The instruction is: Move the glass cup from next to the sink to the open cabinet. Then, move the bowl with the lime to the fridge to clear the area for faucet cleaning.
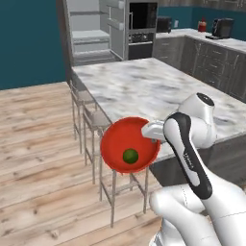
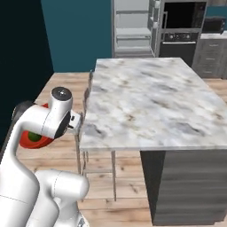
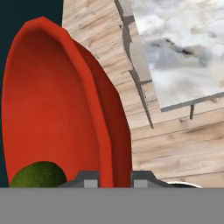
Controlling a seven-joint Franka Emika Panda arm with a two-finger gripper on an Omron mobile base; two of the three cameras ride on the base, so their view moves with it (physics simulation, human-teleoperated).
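Gripper [image 3: 114,181] pinched the wide red bowl's [image 1: 129,144] rim, dark green lime [image 1: 130,155] inside, carried midair; open silver fridge [image 1: 93,31] delivery remained.

light: even, bright | shadows: faint | glare: none | focus: soft, slightly blurred

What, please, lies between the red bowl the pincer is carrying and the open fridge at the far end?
In the left base view, bar stools along the marble island, then bare wooden floor, separate the wide red bowl from the grey-silver fridge.
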